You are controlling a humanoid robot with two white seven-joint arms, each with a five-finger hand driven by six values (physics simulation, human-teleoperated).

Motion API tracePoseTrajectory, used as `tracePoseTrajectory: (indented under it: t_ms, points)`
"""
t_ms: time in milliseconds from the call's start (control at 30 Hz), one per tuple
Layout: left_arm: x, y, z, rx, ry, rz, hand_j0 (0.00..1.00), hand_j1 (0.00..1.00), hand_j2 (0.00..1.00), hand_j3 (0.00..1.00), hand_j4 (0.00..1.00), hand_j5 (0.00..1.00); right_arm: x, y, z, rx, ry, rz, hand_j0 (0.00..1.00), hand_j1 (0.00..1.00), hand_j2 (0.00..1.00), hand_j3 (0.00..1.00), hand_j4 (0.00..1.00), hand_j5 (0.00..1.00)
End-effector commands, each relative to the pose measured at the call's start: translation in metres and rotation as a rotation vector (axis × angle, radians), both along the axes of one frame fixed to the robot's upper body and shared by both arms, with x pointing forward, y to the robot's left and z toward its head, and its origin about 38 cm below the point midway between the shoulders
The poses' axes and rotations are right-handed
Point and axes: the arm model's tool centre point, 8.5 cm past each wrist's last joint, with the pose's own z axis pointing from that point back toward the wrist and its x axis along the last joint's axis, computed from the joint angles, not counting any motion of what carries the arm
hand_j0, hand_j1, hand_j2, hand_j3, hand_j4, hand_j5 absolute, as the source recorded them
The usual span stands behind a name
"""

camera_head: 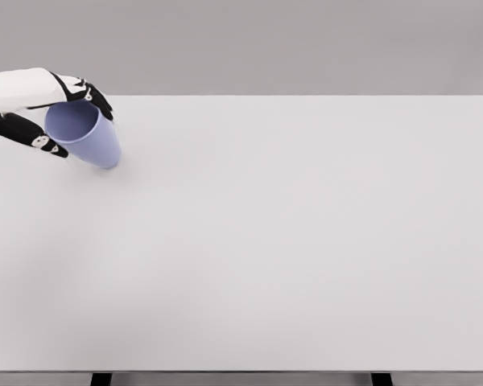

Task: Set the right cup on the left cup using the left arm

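Dark fingers (32, 138) of the left hand (44, 112), at the far left of the view near the counter's back edge, are wrapped around a lavender cup (87, 135), with some above its rim and others below it. The white forearm enters from the left edge. The cup is upright, only looking slanted in this view, its open mouth facing up and toward the camera, its base pointing down to the right, at or just above the white counter (290, 241); contact cannot be told. Only this one cup is visible; no second cup shows apart from it, so whether one sits nested inside cannot be told. Rightward, the counter runs on in plain white to its right edge. The right hand is not visible. This looks like the carrying or placing step.
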Motion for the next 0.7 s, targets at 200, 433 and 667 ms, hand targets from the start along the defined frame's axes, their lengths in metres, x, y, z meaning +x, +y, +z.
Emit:
tracePoseTrajectory:
  t_ms: [200, 433, 667]
  points:
    - [0.011, 0.023, 0.011, -0.008, -0.015, 0.078, 0.54, 0.54, 0.54, 0.54, 0.54, 0.54, 0.0, 0.0, 0.0, 0.0, 0.001, 0.0, 1.0, 1.0, 1.0, 1.0, 1.0, 1.0]
    - [0.025, 0.042, 0.023, -0.009, -0.038, 0.15, 0.54, 0.54, 0.54, 0.54, 0.54, 0.54, 0.0, 0.0, 0.0, 0.0, 0.0, 0.0, 1.0, 1.0, 1.0, 1.0, 1.0, 1.0]
    - [0.042, 0.043, 0.008, -0.014, -0.018, 0.185, 0.54, 0.54, 0.54, 0.54, 0.54, 0.54, 0.0, 0.0, 0.0, 0.0, 0.0, 0.0, 1.0, 1.0, 1.0, 1.0, 1.0, 1.0]
